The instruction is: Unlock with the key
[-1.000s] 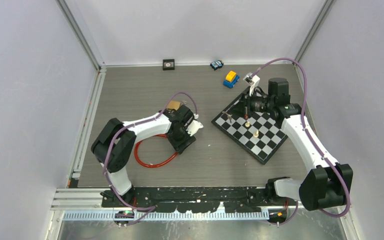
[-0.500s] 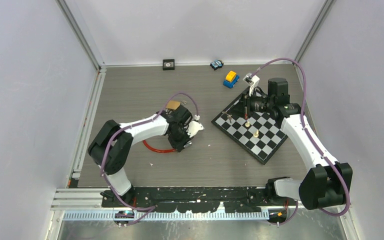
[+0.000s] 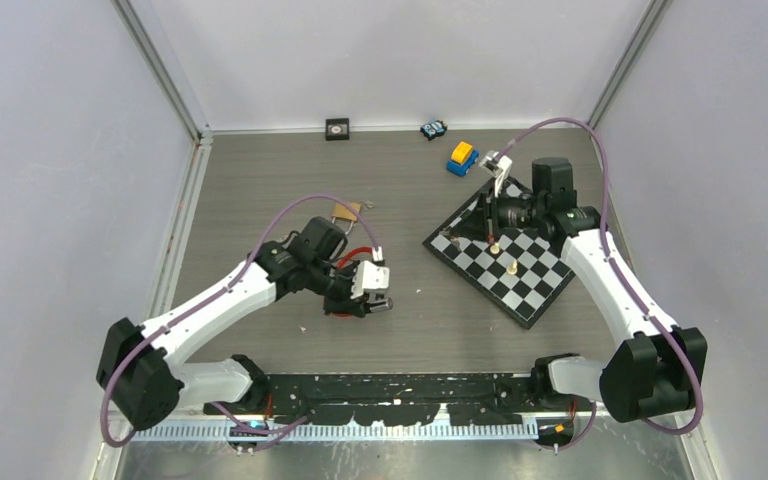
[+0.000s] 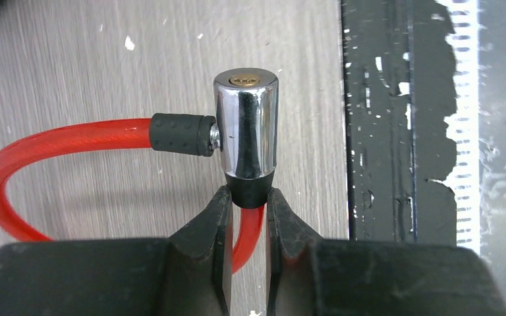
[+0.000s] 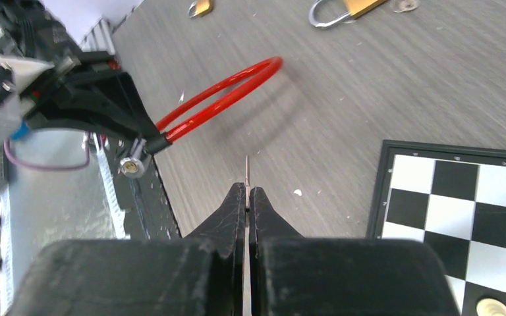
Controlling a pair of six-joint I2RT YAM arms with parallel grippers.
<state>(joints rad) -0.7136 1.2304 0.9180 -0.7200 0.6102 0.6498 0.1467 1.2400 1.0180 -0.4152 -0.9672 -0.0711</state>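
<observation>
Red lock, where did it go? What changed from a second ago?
The left gripper closed on the lock and picked it up off the table, pulling it toward the near edge. The right gripper stayed shut on the key over the chessboard, which did not move.

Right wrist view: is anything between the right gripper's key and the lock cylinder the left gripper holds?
Nothing visible does. Only table surface lies between the key in the right gripper and the lock cylinder, which the left gripper clamps by its black base. The red cable arcs away from that gap.
</observation>
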